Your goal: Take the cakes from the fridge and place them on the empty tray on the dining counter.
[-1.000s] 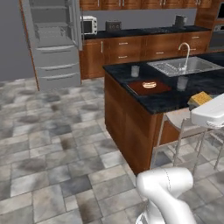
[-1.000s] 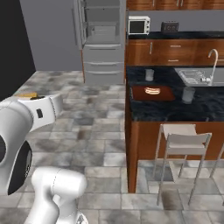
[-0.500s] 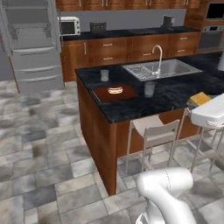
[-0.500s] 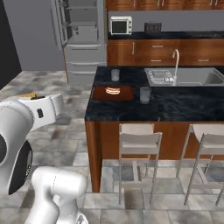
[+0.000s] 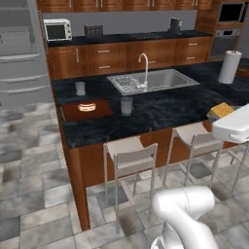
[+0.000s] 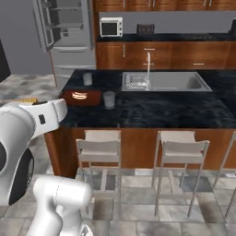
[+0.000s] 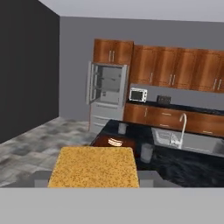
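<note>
Your hand [image 7: 92,186] is clamped on the orange-tan cake [image 7: 93,166], which sits between the two dark fingertips and covers the lower middle of the hand view. In the left base view the same cake [image 5: 222,110] shows as a small orange block at the end of the white arm, at the right edge, above the near edge of the bench [image 5: 160,113].

Ahead of your hand and below it lies the black marbled bench, with its sink [image 5: 151,80] and curved faucet [image 5: 144,62] on the far side. To the left of your hand on the bench sits a reddish-brown board [image 5: 87,110] with a small pale item on it, too small to tell what. Just beside the board stands a grey cup [image 5: 126,105], and a second cup [image 5: 80,88] stands beyond the board. A paper towel roll [image 5: 229,67] stands upright further right.

Far ahead and to the left of your hand, the fridge [image 7: 106,99] stands with its upper doors open. Three stools [image 6: 98,152] are drawn up against the near side of the bench.
</note>
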